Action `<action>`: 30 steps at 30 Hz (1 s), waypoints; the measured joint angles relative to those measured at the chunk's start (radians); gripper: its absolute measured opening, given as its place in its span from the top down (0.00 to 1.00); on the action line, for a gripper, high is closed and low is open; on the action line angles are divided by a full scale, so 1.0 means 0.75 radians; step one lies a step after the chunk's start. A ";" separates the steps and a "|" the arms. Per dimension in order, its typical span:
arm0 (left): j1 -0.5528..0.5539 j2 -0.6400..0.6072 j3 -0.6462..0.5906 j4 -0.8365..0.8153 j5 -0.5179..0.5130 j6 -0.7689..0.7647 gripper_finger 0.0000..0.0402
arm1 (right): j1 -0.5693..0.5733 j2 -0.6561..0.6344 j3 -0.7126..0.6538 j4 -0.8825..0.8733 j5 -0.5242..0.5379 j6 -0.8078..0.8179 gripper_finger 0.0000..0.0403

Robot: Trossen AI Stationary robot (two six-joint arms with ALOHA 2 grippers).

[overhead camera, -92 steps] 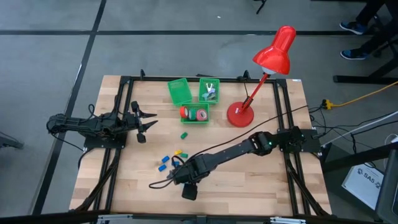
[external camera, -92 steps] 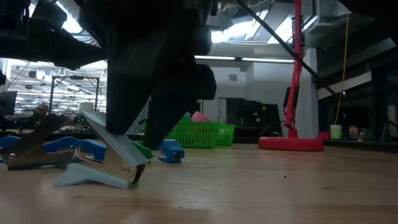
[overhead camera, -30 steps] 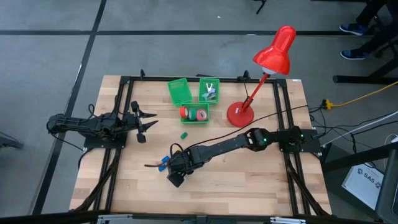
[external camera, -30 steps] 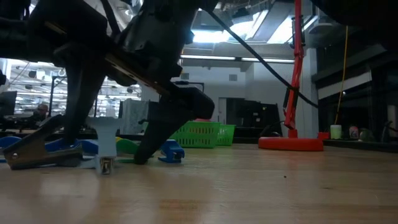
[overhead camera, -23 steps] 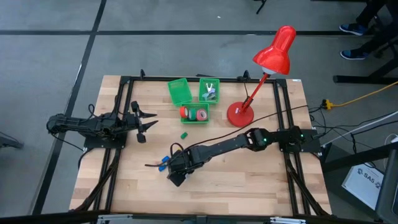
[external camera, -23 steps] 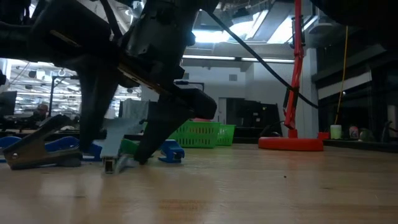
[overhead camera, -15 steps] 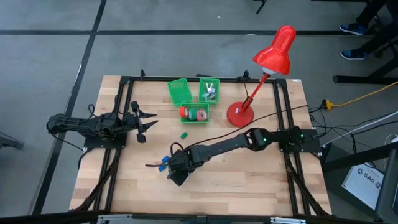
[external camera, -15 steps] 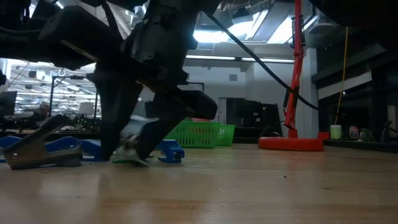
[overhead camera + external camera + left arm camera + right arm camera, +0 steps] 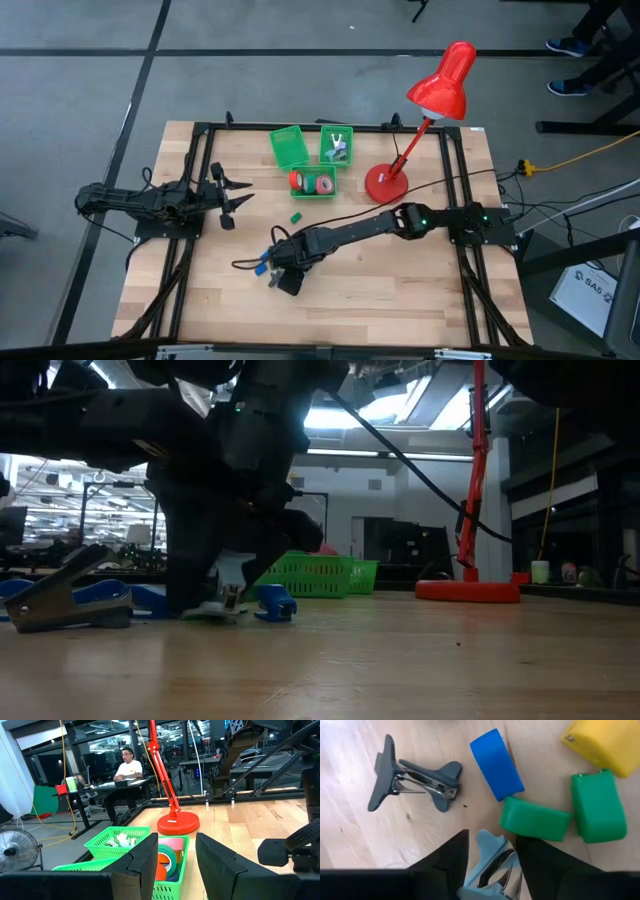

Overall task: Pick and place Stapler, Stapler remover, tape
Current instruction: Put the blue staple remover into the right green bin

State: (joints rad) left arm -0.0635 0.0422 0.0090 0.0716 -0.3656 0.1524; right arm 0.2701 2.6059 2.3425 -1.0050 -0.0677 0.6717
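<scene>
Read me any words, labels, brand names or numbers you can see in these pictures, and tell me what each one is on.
"SAS": that is roughly how the dark print reads on the white box on the floor right of the table, high view; too small to be sure.
Nothing legible on the staplers, the stapler remover in the right pincer, the tape, baskets or lamp.
</scene>
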 joint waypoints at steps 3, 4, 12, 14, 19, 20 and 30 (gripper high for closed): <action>0.000 0.000 0.000 0.000 0.000 0.000 0.68 | -0.003 -0.001 0.000 0.001 -0.015 0.001 0.57; 0.000 0.000 0.000 0.000 0.000 0.000 0.68 | -0.002 -0.001 0.000 0.002 -0.014 0.000 0.57; 0.000 0.000 0.000 0.000 0.000 0.000 0.68 | -0.002 -0.002 0.001 -0.002 -0.015 0.006 0.67; 0.000 0.000 0.000 0.000 0.000 -0.001 0.68 | -0.003 -0.004 0.001 -0.013 -0.015 0.002 0.68; 0.000 0.000 0.000 0.000 0.000 0.000 0.68 | -0.005 -0.005 0.002 -0.054 -0.013 0.040 0.70; 0.000 0.000 0.000 0.000 0.000 0.000 0.68 | -0.005 -0.006 0.003 -0.060 -0.013 0.048 0.70; 0.000 0.000 0.000 -0.001 0.000 0.000 0.68 | -0.005 -0.006 0.003 -0.028 -0.034 0.084 0.69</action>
State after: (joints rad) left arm -0.0635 0.0422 0.0090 0.0711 -0.3656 0.1524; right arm 0.2665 2.6015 2.3444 -1.0260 -0.0933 0.7345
